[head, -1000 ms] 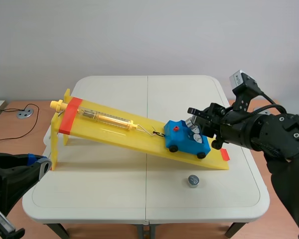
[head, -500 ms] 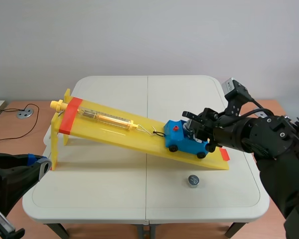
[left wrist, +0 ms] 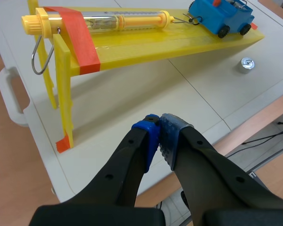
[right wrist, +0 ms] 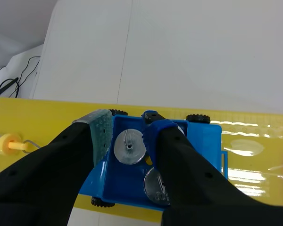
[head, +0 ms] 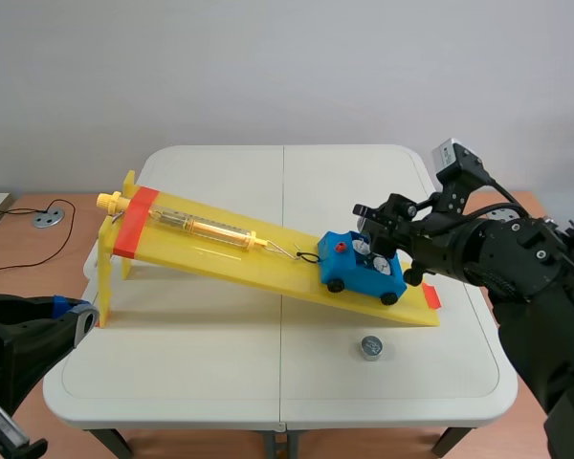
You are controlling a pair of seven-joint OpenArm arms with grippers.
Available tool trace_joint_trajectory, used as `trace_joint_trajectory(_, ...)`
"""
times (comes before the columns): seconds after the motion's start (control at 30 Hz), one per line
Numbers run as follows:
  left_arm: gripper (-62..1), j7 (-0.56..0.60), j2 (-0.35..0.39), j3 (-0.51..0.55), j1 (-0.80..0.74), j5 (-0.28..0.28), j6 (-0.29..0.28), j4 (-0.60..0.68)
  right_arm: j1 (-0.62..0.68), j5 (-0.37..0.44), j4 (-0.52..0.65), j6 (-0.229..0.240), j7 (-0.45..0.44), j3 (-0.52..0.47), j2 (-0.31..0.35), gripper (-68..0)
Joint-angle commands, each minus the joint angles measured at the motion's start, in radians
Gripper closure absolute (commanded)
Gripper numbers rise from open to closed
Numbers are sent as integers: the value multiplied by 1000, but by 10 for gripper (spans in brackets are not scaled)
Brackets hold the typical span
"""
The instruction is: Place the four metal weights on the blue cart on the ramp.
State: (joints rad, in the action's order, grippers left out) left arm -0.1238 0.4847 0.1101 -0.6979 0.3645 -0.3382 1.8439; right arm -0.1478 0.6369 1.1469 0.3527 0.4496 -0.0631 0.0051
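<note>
The blue cart [head: 362, 272] stands low on the yellow ramp [head: 210, 256], hooked to a spring scale [head: 199, 227]. My right gripper [head: 380, 227] hangs just above the cart, open. In the right wrist view a metal weight [right wrist: 129, 146] lies in the cart [right wrist: 198, 165] under the gap between my fingers, and a second weight [right wrist: 154, 187] lies beside it, partly hidden by a finger. One more weight [head: 370, 346] stands on the table in front of the ramp. My left gripper [left wrist: 158, 126] is shut on nothing, off the table's near left corner, far from the cart [left wrist: 221, 16].
The ramp's raised end rests on yellow legs [head: 105, 277] at the table's left. A red tape band [head: 134, 222] crosses its top, and a small red mark [head: 431, 297] lies at its foot. A cable and a round disc [head: 47, 219] lie on the side desk.
My right gripper came down onto the cart with a weight, let it go there and has risen a little. The left arm has not moved.
</note>
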Motion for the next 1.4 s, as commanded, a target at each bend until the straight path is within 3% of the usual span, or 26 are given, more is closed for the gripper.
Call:
trace_joint_trajectory(0.0, -27, 104, -7, 8, 20, 59, -32, 81, -166, 47, 85, 68, -149, -12, -8, -228)
trace_joint_trajectory(0.13, -27, 104, -7, 8, 20, 59, -32, 81, -183, 47, 91, 140, -141, -35, -8, -266)
trace_joint_trajectory(0.43, -27, 104, -7, 8, 20, 59, -32, 81, -168, 52, 183, 248, -81, -95, 50, -266)
trace_joint_trajectory(0.73, -27, 104, -7, 8, 20, 59, -32, 81, -40, 51, 365, 258, -47, -95, 160, -266)
trace_joint_trajectory(1.07, -27, 104, -7, 8, 20, 59, -32, 81, 226, 51, 595, 277, -38, -95, 290, -266)
trace_joint_trajectory(1.37, -27, 104, -7, 8, 20, 59, -32, 81, 465, 40, 768, 277, 14, -102, 322, -266)
